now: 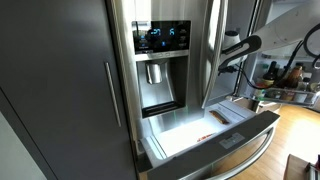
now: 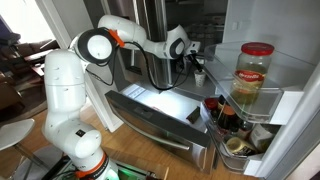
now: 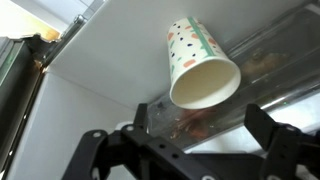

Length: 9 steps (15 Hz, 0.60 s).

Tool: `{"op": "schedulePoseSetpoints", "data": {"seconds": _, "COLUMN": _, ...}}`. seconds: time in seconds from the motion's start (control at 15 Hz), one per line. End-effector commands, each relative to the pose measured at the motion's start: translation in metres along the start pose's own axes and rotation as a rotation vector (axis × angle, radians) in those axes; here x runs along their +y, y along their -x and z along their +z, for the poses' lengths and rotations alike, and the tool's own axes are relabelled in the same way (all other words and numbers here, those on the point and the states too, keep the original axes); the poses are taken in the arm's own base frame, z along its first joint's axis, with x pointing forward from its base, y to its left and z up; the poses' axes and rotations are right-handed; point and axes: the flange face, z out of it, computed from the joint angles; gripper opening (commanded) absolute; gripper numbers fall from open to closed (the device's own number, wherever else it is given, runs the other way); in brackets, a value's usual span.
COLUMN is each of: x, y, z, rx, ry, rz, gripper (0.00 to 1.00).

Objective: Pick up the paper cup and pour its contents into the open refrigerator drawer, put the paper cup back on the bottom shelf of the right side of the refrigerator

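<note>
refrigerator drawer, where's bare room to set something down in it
Mostly bare: the white floor of the refrigerator drawer. A small orange thing lies near its end by the open door. Crowded: that door's shelves, with a jar and bottles.

In an exterior view the refrigerator drawer (image 1: 215, 135) stands pulled out at the foot of the refrigerator (image 1: 128, 60), below the dispenser (image 1: 155, 78), with a cabinet panel (image 1: 50, 80) to the left. The gripper (image 2: 193, 64) is in the open refrigerator, by the paper cup. In the wrist view the paper cup (image 3: 203, 65) sits ahead of the gripper, its mouth towards the camera. A jar (image 2: 253, 80) stands on a door shelf above a bin of bottles (image 2: 222, 115).
</note>
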Motion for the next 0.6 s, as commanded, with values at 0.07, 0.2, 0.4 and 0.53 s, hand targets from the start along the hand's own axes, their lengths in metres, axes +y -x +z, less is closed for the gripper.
{"op": "schedulePoseSetpoints", "data": {"seconds": 0.07, "x": 0.009, "y": 0.013, "z": -0.071, "rx": -0.045, "ry": 0.100, "rz": -0.139, "gripper": 1.00}}
{"op": "schedulePoseSetpoints", "data": {"seconds": 0.2, "x": 0.015, "y": 0.017, "z": -0.096, "rx": -0.050, "ry": 0.117, "rz": -0.203, "gripper": 1.00}}
{"op": "schedulePoseSetpoints", "data": {"seconds": 0.4, "x": 0.030, "y": 0.025, "z": -0.126, "rx": -0.057, "ry": 0.150, "rz": -0.250, "gripper": 1.00}}
{"op": "schedulePoseSetpoints", "data": {"seconds": 0.53, "x": 0.042, "y": 0.032, "z": -0.140, "rx": -0.069, "ry": 0.154, "rz": -0.248, "gripper": 1.00}}
